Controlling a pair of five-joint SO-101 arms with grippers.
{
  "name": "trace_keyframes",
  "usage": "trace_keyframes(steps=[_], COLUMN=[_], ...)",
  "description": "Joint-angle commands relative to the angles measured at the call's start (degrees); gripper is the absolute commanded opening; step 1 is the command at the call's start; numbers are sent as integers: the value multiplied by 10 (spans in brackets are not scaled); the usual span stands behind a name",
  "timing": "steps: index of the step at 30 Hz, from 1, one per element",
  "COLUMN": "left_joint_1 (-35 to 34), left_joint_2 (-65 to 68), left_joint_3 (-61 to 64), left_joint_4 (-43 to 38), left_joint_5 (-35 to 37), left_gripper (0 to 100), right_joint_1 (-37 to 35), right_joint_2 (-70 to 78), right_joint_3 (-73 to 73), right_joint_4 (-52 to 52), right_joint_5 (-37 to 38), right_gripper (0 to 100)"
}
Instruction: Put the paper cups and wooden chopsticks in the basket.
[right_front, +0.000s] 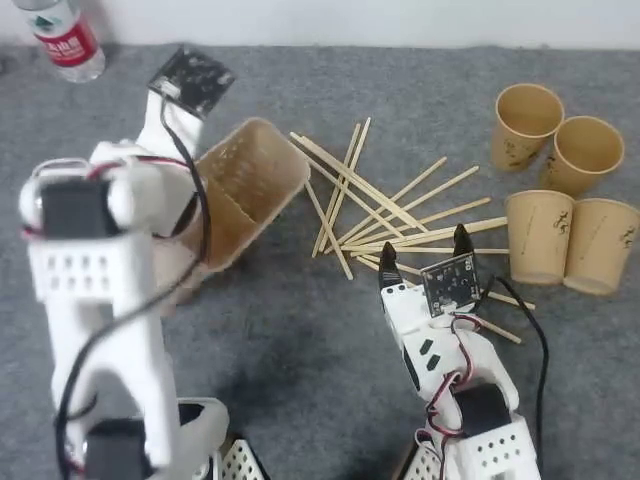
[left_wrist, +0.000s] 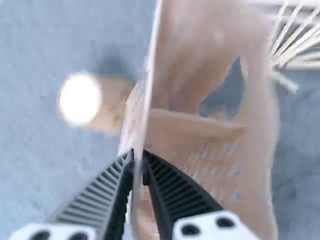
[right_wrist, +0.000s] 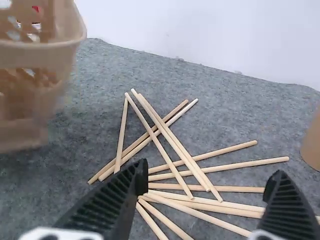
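Seen from above, four paper cups (right_front: 540, 235) and scattered chopsticks (right_front: 380, 197) lie on the mat (right_front: 300, 330), none visibly in the tipped basket (right_front: 255, 180). The left wrist view has the left gripper (left_wrist: 138, 159) pinching the basket's rim. The right wrist view has the right gripper (right_wrist: 210, 170) spread wide above the chopsticks.

We see a rough grey felt mat (right_front: 300, 335), matt pale wooden chopsticks (right_front: 385, 205), smooth tan paper cups (right_front: 540, 238), and a perforated tan plastic basket (right_front: 250, 190).

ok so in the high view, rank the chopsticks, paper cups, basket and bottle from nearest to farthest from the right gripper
1. chopsticks, directly under the right gripper
2. paper cups, off to its right
3. basket, to the left past the chopsticks
4. bottle, far left corner
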Motion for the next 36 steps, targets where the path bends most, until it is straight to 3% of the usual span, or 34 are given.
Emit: trace_keyframes(steps=[1,13,20,27,31,36], left_joint_1=[47,55,8,-72,-150,-185], left_joint_2=[-84,-76,-59,-62,-62,-62], left_joint_3=[-55,77,126,167,174,279], left_joint_4=[11,3,-39,3,11,0], left_joint_5=[29,23,21,-120,-142,-176], left_gripper=[13,13,13,13,13,13], right_joint_1=[7,7,7,7,-11,-35], right_joint_2=[-8,-7,-7,-7,-7,-4], right_joint_3=[11,11,11,11,-3,-80], right_joint_4=[-11,-10,-10,-10,14,102], right_joint_5=[3,3,3,4,4,4], right_gripper=[365,365,365,365,351,262])
